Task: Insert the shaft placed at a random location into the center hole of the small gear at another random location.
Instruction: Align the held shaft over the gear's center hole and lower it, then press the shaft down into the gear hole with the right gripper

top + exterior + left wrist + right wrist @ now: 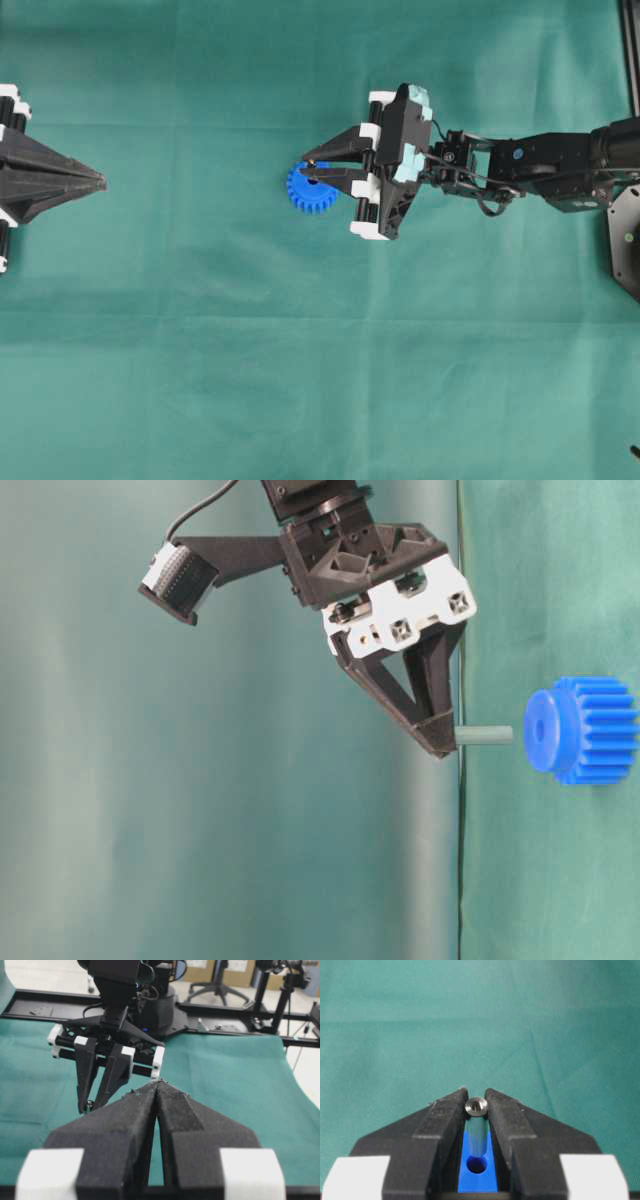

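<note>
1. The shaft [476, 1127] was clamped between the fingertips of the right tool [476, 1106], its top end level with the tips and its body running down between the fingers.
2. In the table-level view the shaft [484, 736] stuck out of the tool tip toward the small gear [585, 730], its free end just short of the hub face and roughly in line with the center hole [541, 730]. Not touching there.
3. The right wrist view showed the center hole [477, 1164] directly below the shaft, blue gear face filling the gap between the fingers.
4. From overhead the gear [308, 193] sat on the green desk [300, 380] near the middle, partly covered by the right tool [309, 167].
5. The left tool [100, 182] was at the far left edge, well apart from the gear, fingers pressed together with nothing between them; same in its own wrist view [159, 1085].
</note>
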